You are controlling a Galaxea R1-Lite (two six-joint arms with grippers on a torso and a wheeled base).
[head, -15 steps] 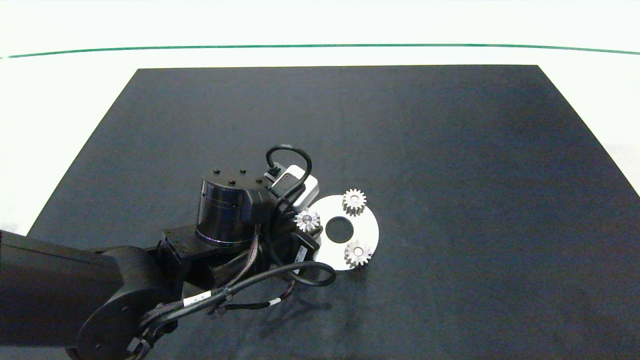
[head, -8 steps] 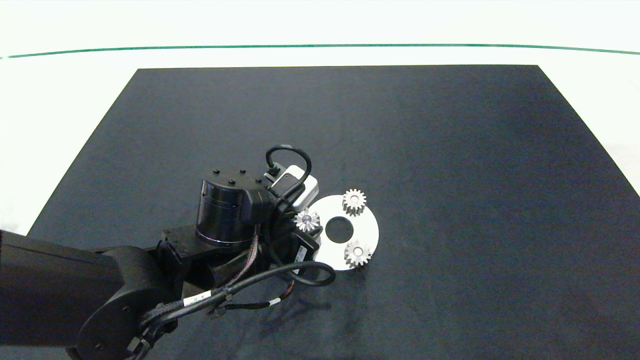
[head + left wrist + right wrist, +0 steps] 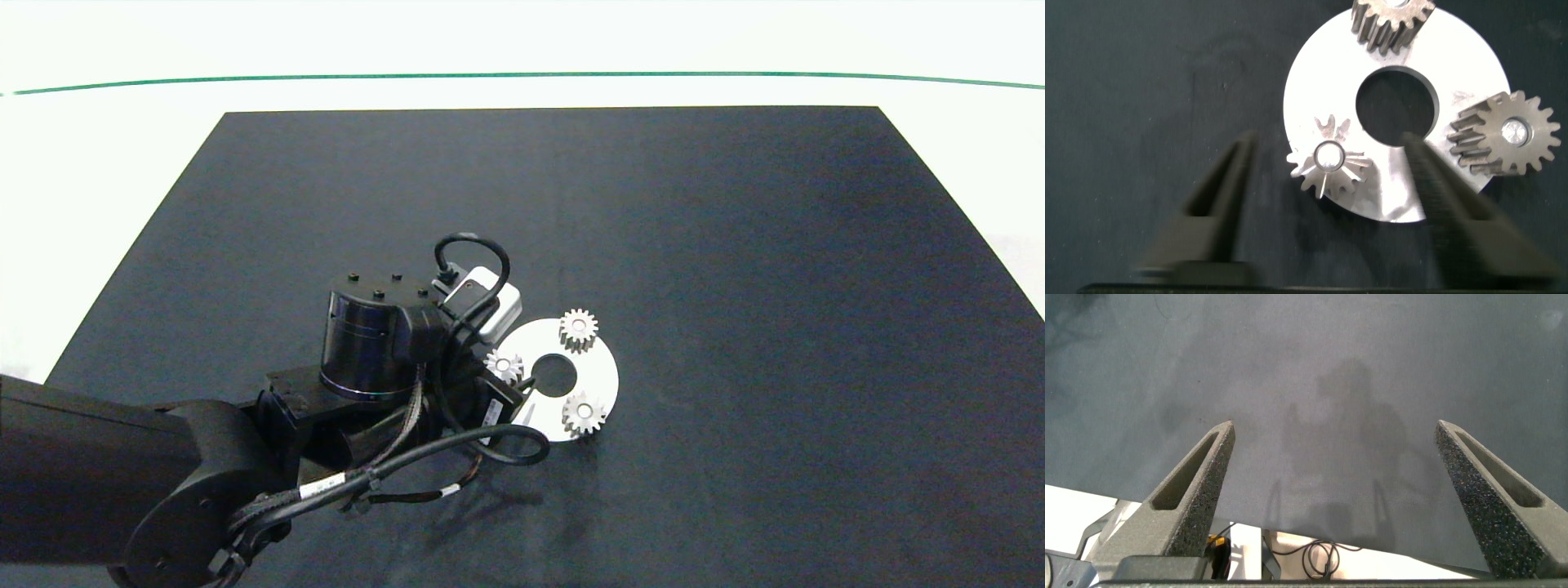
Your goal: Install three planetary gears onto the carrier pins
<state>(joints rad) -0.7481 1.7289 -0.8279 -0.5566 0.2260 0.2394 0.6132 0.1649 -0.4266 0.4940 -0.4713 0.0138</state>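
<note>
The white disc [image 3: 600, 371] lies on the black mat, just right of my left arm [image 3: 367, 351]. Three silver planetary gears sit on it, each over a carrier pin: one at the far side [image 3: 578, 328], one at the near side [image 3: 584, 412], one at the left edge [image 3: 504, 364]. In the left wrist view that left-edge gear [image 3: 1329, 161] shows its pin's [image 3: 1328, 154] round top in the bore. My left gripper [image 3: 1327, 140] is open, a finger [image 3: 1221, 204] on each side of this gear and apart from it. My right gripper [image 3: 1335, 425] is open over bare mat, outside the head view.
The black mat [image 3: 735, 245] covers most of the white table [image 3: 98, 163], with a green line [image 3: 522, 75] along the far side. A cable loop [image 3: 514, 445] of the left arm hangs by the disc's near-left edge.
The left gripper's fingers have spread and let go of the left-edge gear, which now sits slightly lower on its pin. The other two gears and the disc have not moved.
</note>
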